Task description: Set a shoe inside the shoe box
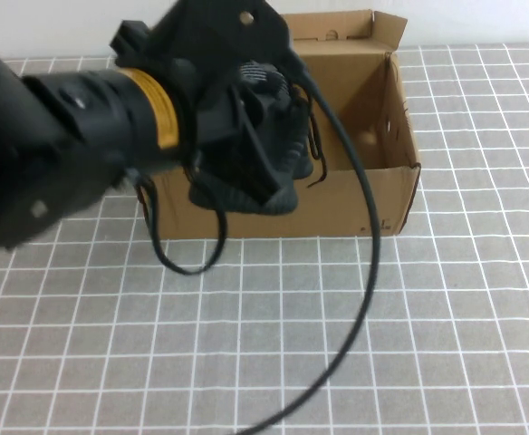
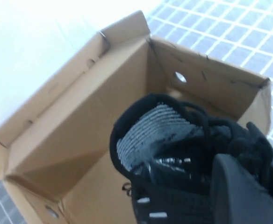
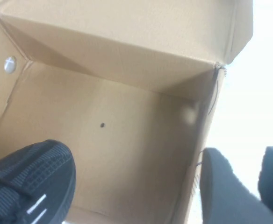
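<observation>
Shoe (image 1: pixel 260 136): black knit, grey lining showing at the collar, black laces hanging loose. Location: held in the air over the open box (image 1: pixel 373 195), heel hanging low above the front wall, toe pointing down into the cavity as the right wrist view shows it. Not yet resting on the floor of the box.

Box: brown cardboard, lid flap folded back at the far side, standing on the table (image 1: pixel 428 344), a white grid-tiled surface. Interior bare apart from the shoe's toe entering it.

Left end effector (image 2: pixel 206 186): over the box, pressed together on the shoe near its collar; one dark finger (image 2: pixel 241 191) fills the near corner of its wrist view. The left arm crosses the high view from the left, with a cable looping down over the table.

Right end effector (image 3: pixel 251 186): just outside the box's end wall, two dark fingers (image 3: pixel 220 186) standing apart with a gap between them, gripping nothing. Not visible in the high view.

Step in hand: carrying the shoe over the box, lowering stage.

Next move, by judgement: bring the shoe down until the sole meets the floor, heel clearing the front wall, then release. Loose laces could catch on the rim.
</observation>
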`<action>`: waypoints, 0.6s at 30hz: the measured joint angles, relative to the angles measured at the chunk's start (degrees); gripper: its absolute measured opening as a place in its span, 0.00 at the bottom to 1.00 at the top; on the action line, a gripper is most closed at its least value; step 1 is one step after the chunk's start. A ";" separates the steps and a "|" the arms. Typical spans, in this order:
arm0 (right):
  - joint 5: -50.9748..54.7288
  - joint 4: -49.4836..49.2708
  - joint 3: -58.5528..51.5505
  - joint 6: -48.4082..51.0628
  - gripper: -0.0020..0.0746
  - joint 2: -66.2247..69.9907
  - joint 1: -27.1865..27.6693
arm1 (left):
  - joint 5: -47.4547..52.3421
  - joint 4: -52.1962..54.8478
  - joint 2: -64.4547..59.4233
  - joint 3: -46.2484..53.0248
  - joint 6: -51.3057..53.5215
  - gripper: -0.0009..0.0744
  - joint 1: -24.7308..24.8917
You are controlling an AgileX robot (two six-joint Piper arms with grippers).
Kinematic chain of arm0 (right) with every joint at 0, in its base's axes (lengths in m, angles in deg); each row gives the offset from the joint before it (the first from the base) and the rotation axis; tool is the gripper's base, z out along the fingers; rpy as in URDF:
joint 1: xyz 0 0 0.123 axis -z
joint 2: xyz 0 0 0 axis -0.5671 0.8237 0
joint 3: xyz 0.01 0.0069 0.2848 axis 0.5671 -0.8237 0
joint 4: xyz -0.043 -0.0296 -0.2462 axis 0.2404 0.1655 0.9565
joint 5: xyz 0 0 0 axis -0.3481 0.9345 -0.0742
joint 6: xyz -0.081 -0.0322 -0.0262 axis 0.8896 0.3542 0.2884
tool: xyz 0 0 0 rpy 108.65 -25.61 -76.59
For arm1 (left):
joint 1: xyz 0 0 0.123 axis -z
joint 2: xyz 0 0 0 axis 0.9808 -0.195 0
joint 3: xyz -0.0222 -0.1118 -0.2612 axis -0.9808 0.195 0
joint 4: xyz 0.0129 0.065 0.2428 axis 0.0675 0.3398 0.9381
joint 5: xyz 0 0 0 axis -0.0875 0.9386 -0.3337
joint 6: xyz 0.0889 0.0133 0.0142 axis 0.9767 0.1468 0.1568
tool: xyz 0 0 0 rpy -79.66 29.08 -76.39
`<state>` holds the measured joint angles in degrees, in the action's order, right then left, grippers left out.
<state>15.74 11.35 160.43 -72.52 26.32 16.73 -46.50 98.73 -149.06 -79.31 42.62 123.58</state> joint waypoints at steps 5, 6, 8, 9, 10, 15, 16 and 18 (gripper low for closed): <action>0.11 -0.54 0.00 1.75 0.26 0.00 0.00 | 4.33 -14.31 0.00 -3.76 14.55 0.06 -5.77; 0.11 -0.54 0.00 1.89 0.26 0.00 0.00 | 5.38 -17.75 0.00 -4.71 18.36 0.06 -7.31; 0.11 -0.54 0.00 2.12 0.26 0.00 0.00 | 7.47 -24.33 0.00 -6.51 25.39 0.06 -10.25; 0.11 -0.83 0.00 2.24 0.26 0.00 0.00 | 8.48 -28.38 0.00 -7.54 29.27 0.06 -11.99; 0.11 -1.34 0.00 2.26 0.26 0.00 0.00 | 9.60 -32.34 0.00 -8.54 33.15 0.06 -13.76; 0.11 -6.98 0.00 4.26 0.26 0.00 0.00 | 16.07 -49.10 -0.48 -12.34 50.06 0.06 -21.76; 0.11 -8.59 0.00 4.91 0.26 0.00 0.00 | 17.69 -51.84 -0.77 -12.94 52.51 0.06 -23.15; 0.11 -11.56 0.00 6.16 0.24 0.00 0.00 | 20.63 -56.34 -1.69 -13.72 55.79 0.06 -25.33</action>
<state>15.85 -0.21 160.43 -66.36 26.32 16.73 -25.88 42.39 -150.74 -93.03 98.41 98.25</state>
